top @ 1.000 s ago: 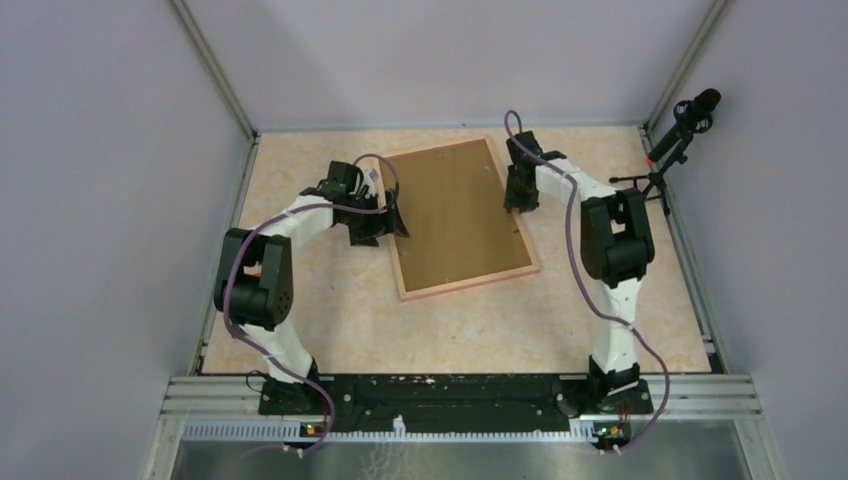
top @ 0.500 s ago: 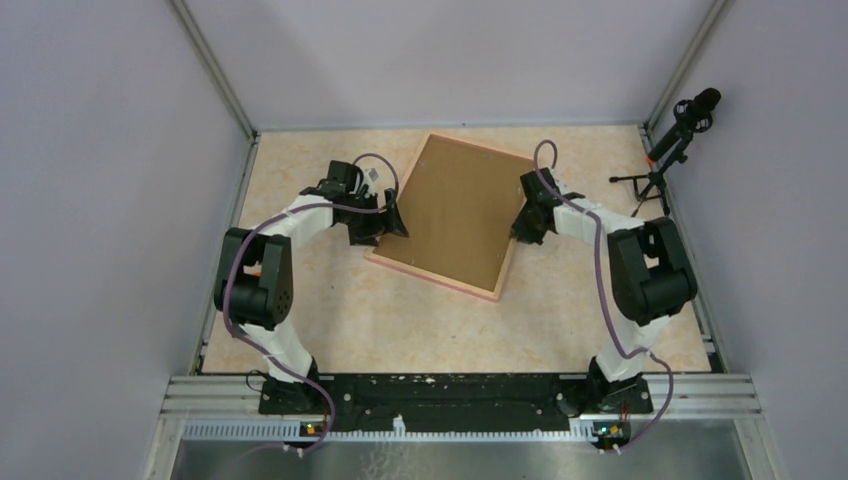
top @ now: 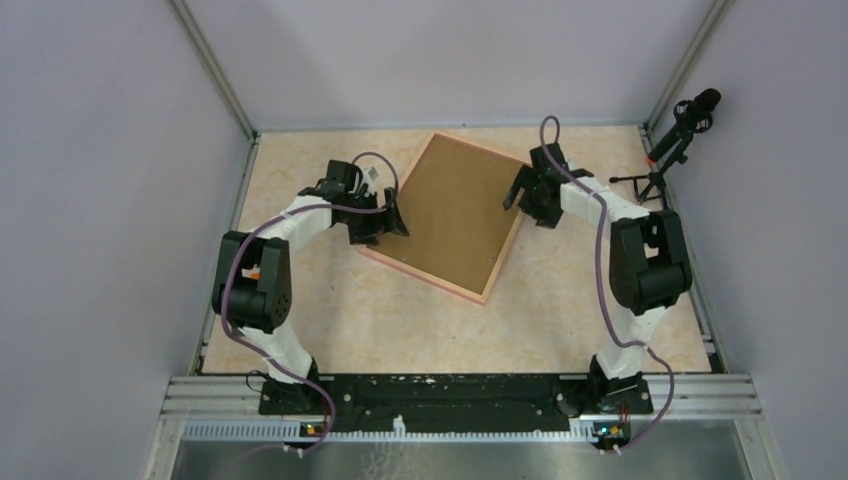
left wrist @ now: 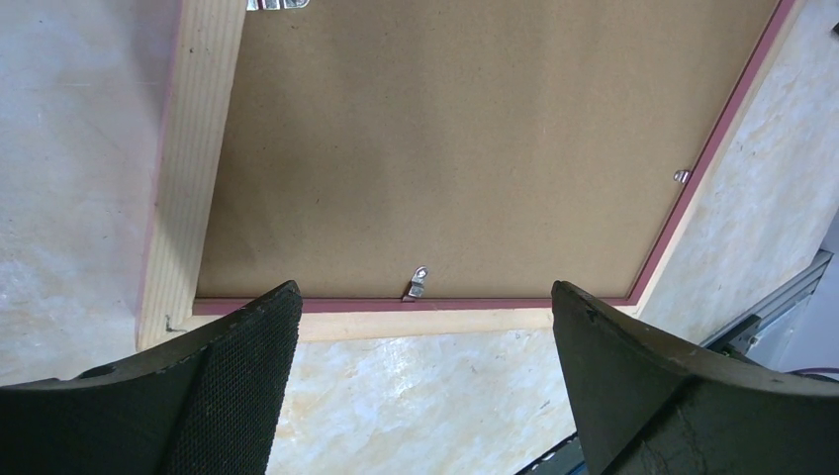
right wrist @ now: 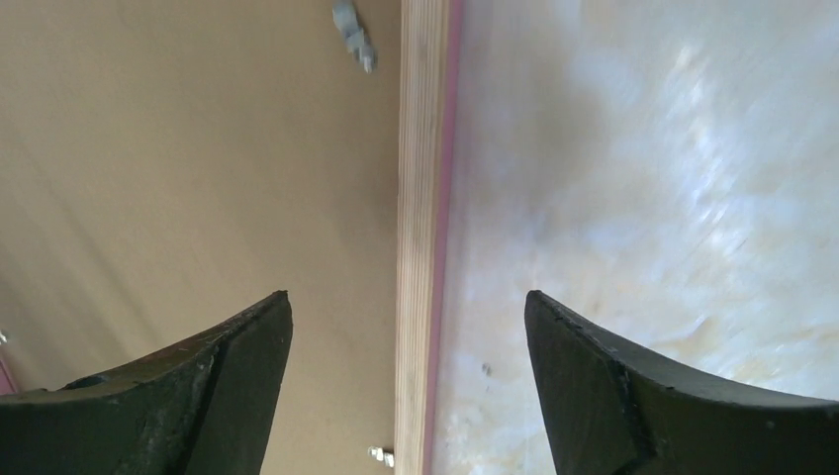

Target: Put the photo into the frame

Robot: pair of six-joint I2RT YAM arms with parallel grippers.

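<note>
Frame: the pinkish-tan wooden frame [top: 420,276] is lying face down and skewed on the marbled table [top: 400,340], with a brown backing board [top: 455,215] filling it.
Left arm: is reaching in with a bent elbow, the left gripper [top: 392,218] gaping wide at the frame's left edge.
Right arm: is hovering over the opposite edge, the right gripper [top: 516,195] spread wide and holding nothing.
Left wrist view: is showing a small metal clip [left wrist: 419,282] between the fingers.
Right wrist view: is showing the pale wood rail running between its fingers.
</note>
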